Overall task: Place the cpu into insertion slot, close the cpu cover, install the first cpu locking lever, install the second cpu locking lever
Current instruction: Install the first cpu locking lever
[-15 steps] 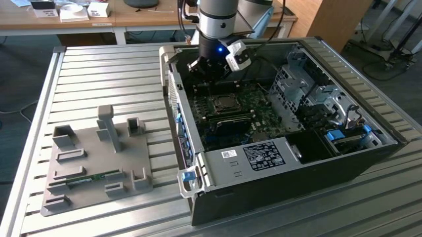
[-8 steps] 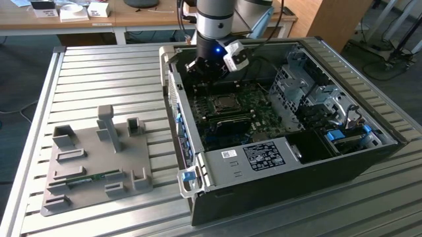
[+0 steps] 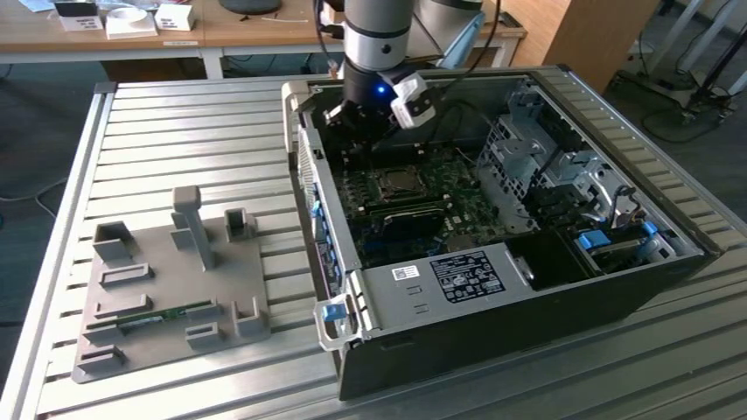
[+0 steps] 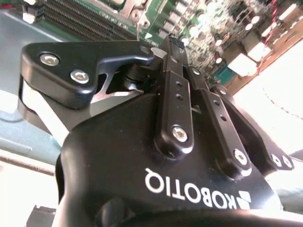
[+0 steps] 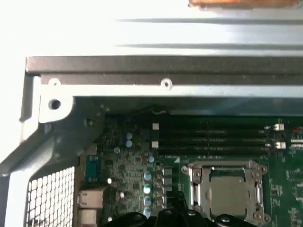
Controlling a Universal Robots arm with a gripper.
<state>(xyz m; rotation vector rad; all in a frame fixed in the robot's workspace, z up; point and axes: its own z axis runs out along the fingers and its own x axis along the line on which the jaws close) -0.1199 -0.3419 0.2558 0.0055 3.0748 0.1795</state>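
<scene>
Ribbed grey metal counter (image 3: 583, 389), nearest. On it, towards the exterior view's left: grey moulded fixture tray (image 3: 175, 289). Beside that: open black computer case (image 3: 491, 341), which held a green motherboard (image 3: 467, 206). Small silvery square cpu (image 5: 229, 191) sat in the metal-rimmed insertion slot (image 5: 191, 171). Thin silvery cpu cover (image 5: 195, 193) lay flat around it. Beyond, the black gripper (image 5: 180, 201) hung over the board near the slot, jaws drawn together on nothing.

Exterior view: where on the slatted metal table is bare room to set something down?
The bare slats lie beyond the grey moulded fixture tray, beside the open black computer case. Inside the case it is crowded.
</scene>
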